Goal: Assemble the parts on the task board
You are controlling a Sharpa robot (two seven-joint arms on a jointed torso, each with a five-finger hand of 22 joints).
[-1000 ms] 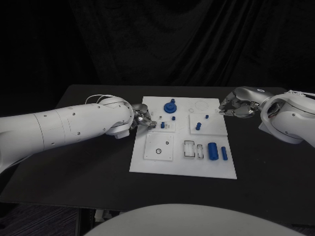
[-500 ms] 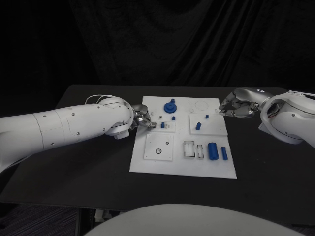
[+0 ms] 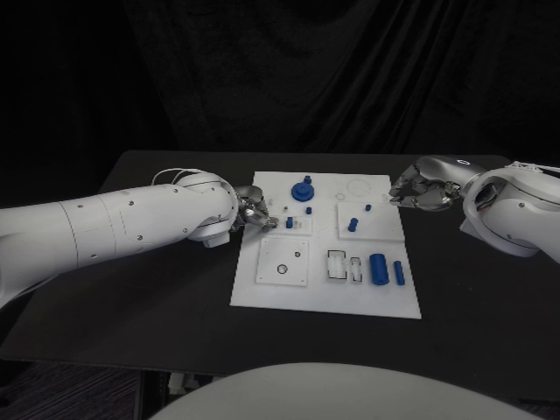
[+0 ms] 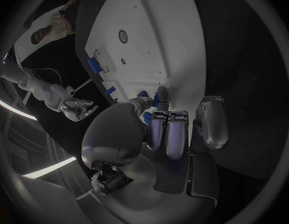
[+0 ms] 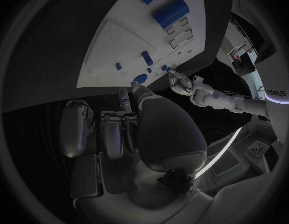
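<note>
White task board (image 3: 270, 289) mid-table, blue parts on it; a hand at each side edge.
Left hand (image 3: 256, 215) over the board's left edge, fingers curled; something blue sits at its fingertips (image 4: 158, 98), can't tell if it's gripped. Right hand (image 3: 422, 192) just off the opposite edge, fingers curled in, nothing seen in it. Big blue cylinder (image 3: 377, 268) lies well clear of both, blue gear (image 3: 303, 189) between them. Parts look like light, rigid, smooth plastic: pinch across the sides, expect slip.

A robotics lab: black table (image 3: 166, 289) with a white task board (image 3: 331, 297), dark curtain (image 3: 280, 79) behind.
</note>
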